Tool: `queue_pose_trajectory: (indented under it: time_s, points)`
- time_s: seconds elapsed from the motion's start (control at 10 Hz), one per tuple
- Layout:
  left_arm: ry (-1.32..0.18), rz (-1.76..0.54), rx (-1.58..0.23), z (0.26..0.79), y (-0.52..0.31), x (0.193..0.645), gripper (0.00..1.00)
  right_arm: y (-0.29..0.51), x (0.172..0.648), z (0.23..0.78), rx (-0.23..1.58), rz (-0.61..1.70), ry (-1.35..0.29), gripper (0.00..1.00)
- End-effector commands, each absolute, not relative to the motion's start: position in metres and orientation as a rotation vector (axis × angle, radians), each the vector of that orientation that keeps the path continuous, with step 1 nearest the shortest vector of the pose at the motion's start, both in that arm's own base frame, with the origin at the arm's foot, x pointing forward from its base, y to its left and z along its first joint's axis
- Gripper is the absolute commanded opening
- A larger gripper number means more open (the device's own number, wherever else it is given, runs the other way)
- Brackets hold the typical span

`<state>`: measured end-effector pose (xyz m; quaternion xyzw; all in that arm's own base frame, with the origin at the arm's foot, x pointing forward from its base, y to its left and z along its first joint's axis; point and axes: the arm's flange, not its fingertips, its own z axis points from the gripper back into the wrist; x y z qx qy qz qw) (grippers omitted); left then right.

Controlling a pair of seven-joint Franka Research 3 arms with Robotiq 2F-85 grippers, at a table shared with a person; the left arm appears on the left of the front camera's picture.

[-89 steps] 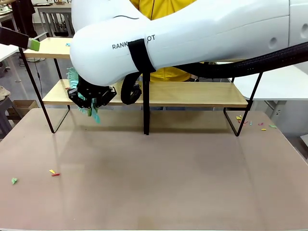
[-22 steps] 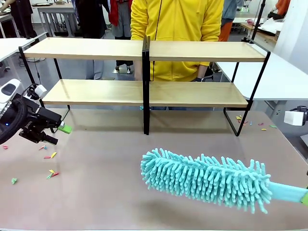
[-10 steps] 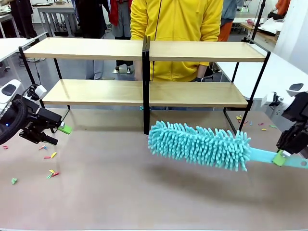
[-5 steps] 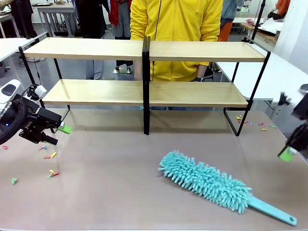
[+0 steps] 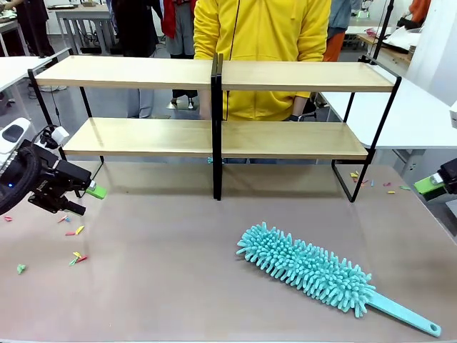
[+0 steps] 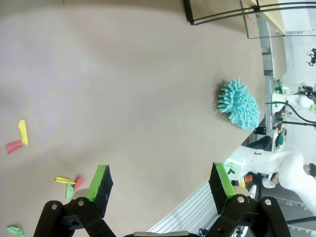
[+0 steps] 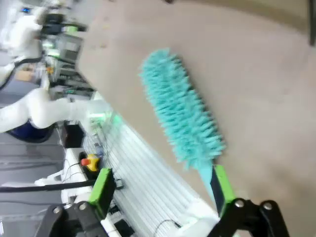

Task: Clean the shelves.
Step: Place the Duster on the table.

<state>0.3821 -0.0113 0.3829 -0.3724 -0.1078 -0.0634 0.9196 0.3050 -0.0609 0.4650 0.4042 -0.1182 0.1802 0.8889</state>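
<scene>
The fluffy teal duster (image 5: 308, 272) lies on the beige worktop (image 5: 157, 279), lower right. The two-tier light-wood shelves (image 5: 214, 77) stand across the top. Left fingers (image 6: 101, 182) and right fingers (image 7: 106, 190) are spread apart, holding nothing.

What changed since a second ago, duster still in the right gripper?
No. The right gripper let go of the teal duster, opened and pulled back to the right edge of the table. The duster dropped from mid-air in front of the shelves onto the beige tabletop, handle toward the near right. Unchanged: the left gripper open, low at the left; the paper scraps; the shelves.
</scene>
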Motion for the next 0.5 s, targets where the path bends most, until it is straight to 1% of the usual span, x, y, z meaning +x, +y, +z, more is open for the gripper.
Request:
queue_pose_trajectory:
  time_s: [0.0, 0.1, 0.2, 0.4]
  points:
    - [-0.222, -0.135, -0.779, 0.383, -0.012, 0.379, 1.0, -0.06, 0.273, 0.485, 1.083, 0.332, -0.168, 1.0]
    - [-0.222, -0.135, -0.779, 0.383, -0.012, 0.379, 1.0, -0.068, 0.268, 0.495, 1.24, 0.308, -0.213, 1.0]
    - [-0.222, -0.135, -0.779, 0.383, -0.012, 0.379, 1.0, -0.055, 0.288, 0.473, 0.952, 0.387, -0.206, 1.0]
    - [-0.222, -0.135, -0.779, 0.383, -0.012, 0.379, 1.0, -0.055, 0.288, 0.473, 0.952, 0.387, -0.206, 1.0]
